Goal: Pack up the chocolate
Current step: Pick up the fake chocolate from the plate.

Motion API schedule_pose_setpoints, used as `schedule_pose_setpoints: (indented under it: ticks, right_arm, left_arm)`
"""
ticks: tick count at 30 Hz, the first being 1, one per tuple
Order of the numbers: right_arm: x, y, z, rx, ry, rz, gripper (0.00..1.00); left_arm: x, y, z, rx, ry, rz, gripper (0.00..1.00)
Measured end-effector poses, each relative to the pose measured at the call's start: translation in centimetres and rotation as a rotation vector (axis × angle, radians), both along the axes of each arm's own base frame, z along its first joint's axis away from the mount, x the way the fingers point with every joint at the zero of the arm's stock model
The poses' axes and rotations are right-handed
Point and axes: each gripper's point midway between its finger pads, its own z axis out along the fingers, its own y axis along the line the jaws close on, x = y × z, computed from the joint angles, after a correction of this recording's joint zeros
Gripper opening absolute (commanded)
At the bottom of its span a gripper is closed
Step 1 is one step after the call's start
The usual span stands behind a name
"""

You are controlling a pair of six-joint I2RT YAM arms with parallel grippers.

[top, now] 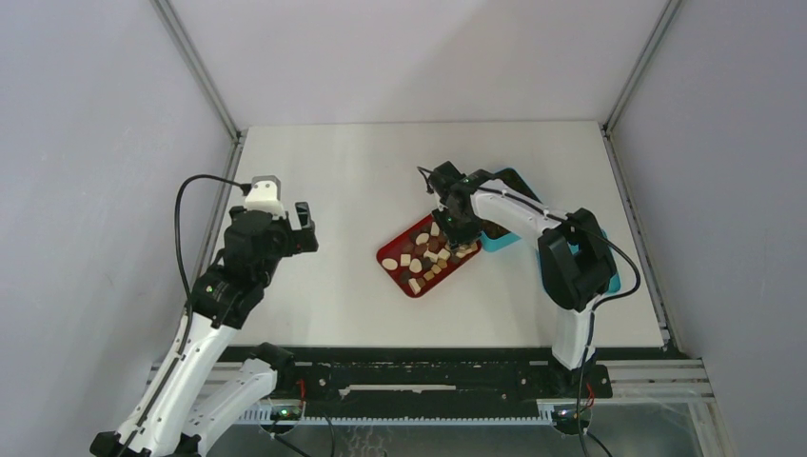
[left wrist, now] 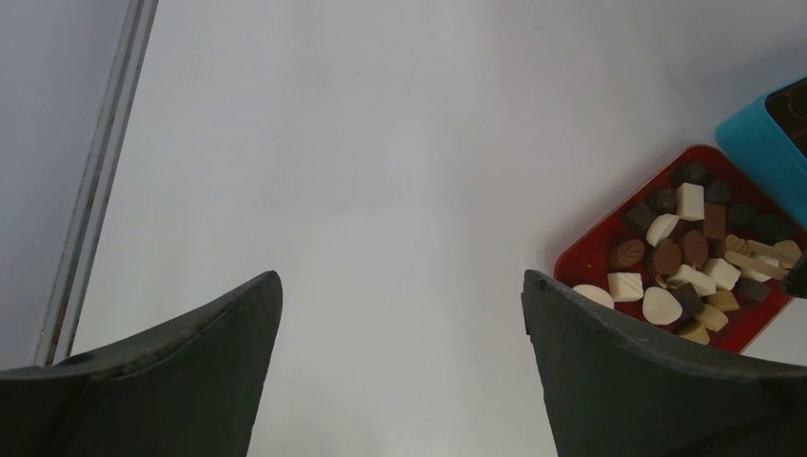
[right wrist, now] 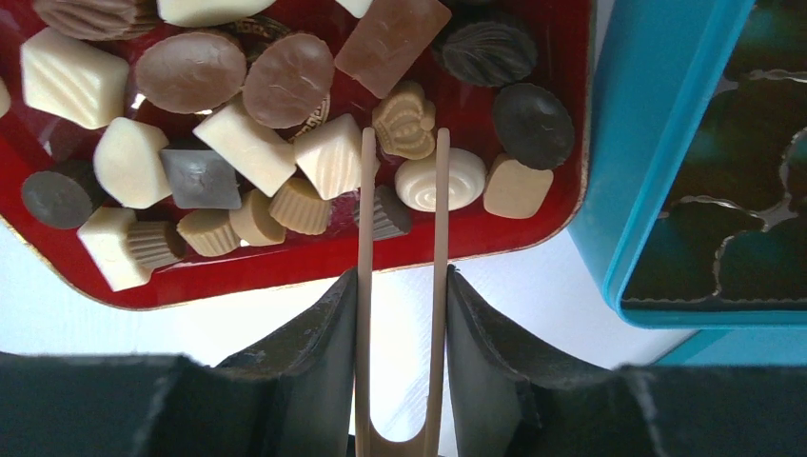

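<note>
My right tool (right wrist: 402, 286) pinches the wooden tongs (right wrist: 440, 228), tips astride a crown-shaped chocolate (right wrist: 404, 119) (likely light, brittle, slick); I'd squeeze its sides gently. Left tool (left wrist: 400, 286) gapes wide.

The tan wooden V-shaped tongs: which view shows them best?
The right wrist view: the tan wooden V-shaped tongs show close up, clamped in the black right gripper, tips over brown and cream chocolate pieces. The top external view mostly hides them under that gripper; the left wrist view leaves them unclear.
</note>
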Motion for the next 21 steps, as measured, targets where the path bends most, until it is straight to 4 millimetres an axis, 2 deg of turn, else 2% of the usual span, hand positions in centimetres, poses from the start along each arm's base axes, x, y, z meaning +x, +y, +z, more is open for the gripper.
schedule_pose_setpoints:
  ticks: [7,16,21]
  right_arm:
    - [0.34,-0.98,-0.09,-0.043,-0.009,-0.016,0.42]
    - [0.82,-0.64,-0.34,-0.048,-0.005,-0.015,0.45]
    - [0.85,-0.68,-0.84,-0.059,0.003,-0.015,0.40]
  left_arm:
    - [0.00,0.01,-0.03,0.000,0.001,0.000,1.00]
    - [-0.03,-0.02,0.01,-0.002,-0.001,-0.002,1.00]
    - [-0.09,0.00,0.11,-0.003,-0.005,-0.002,1.00]
